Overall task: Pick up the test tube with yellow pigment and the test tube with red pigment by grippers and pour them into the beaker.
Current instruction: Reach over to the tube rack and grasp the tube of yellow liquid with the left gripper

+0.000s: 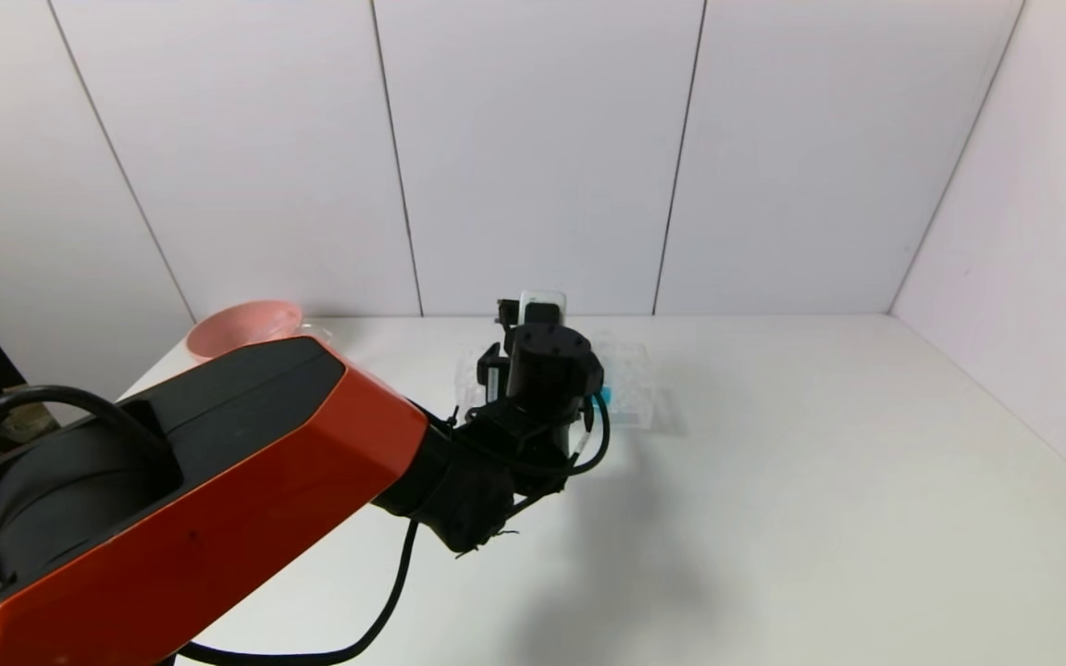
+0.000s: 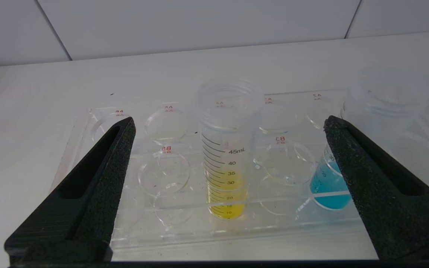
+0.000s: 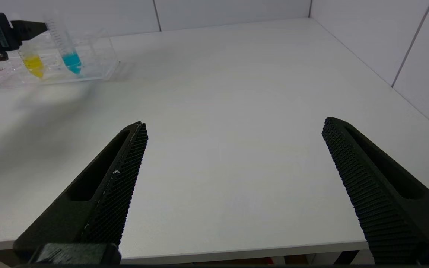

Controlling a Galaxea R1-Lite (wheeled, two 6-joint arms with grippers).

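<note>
The test tube with yellow pigment [image 2: 225,149] stands upright in a clear tube rack [image 2: 88,156], yellow liquid at its bottom. My left gripper [image 2: 229,120] is open, with the tube centred between its fingers and touching neither. In the head view my left arm [image 1: 218,481] reaches to the rack [image 1: 635,388] and its wrist hides the fingers. My right gripper [image 3: 235,122] is open and empty above the table's front edge, far from the rack [image 3: 99,63]; the yellow tube [image 3: 34,66] shows there too. The red-pigment tube and the beaker are out of view.
A blue-liquid tube [image 2: 328,186] stands in the rack beside the yellow one, partly behind one finger; it also shows in the right wrist view [image 3: 71,59]. A pink bowl [image 1: 241,328] sits at the back left. White walls close the table's back and right.
</note>
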